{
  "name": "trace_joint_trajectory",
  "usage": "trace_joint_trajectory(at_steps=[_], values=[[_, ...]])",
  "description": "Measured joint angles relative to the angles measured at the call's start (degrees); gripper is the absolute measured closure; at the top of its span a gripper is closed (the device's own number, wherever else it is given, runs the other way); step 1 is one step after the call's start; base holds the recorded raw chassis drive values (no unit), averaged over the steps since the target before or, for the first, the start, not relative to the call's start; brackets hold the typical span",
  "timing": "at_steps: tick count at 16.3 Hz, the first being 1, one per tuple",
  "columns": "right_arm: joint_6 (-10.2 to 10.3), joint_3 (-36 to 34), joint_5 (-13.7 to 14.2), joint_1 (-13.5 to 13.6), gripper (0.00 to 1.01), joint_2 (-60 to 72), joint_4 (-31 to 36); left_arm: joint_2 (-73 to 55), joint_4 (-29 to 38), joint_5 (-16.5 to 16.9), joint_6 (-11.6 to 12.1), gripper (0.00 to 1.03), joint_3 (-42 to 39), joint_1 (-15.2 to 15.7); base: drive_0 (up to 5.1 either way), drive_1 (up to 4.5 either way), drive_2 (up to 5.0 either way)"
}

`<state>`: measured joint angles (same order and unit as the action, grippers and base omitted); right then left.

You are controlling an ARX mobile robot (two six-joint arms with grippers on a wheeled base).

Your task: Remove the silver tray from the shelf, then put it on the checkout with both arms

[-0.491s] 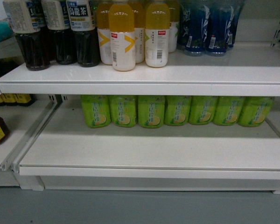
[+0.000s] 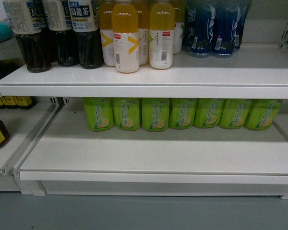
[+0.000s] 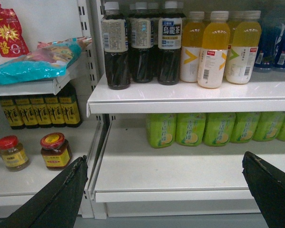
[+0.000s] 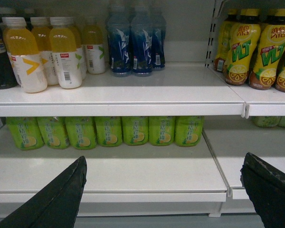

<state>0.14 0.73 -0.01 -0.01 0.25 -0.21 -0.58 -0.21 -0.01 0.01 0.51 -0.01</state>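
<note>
The silver tray and the checkout are out of view in every frame. The shelf is a white store unit. Its lower board (image 2: 158, 155) carries a row of green bottles (image 2: 182, 114) along the back. My left gripper (image 3: 165, 159) is open in front of that lower board (image 3: 180, 168), its black fingers (image 3: 61, 199) wide apart and holding nothing. My right gripper (image 4: 165, 157) is also open before the same board (image 4: 133, 173), with nothing between its fingers (image 4: 268, 190). Neither gripper shows in the head view.
The upper board (image 2: 149, 76) holds dark tea bottles (image 2: 62, 33), yellow drink bottles (image 2: 127, 36) and blue bottles (image 2: 211, 28). A neighbouring bay at the left has red-lidded jars (image 3: 54, 151). Yellow-green bottles (image 4: 256, 50) stand in the right bay. Grey floor (image 2: 144, 213) lies below.
</note>
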Motion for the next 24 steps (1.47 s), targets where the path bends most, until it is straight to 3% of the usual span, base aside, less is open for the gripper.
trace_joint_trajectory(at_steps=[24], values=[[-0.22,0.0,-0.04,0.0,0.03,0.0,-0.02,0.0,0.0,-0.07,0.0,0.05,0.0,0.0,0.0,0.0,0.0]])
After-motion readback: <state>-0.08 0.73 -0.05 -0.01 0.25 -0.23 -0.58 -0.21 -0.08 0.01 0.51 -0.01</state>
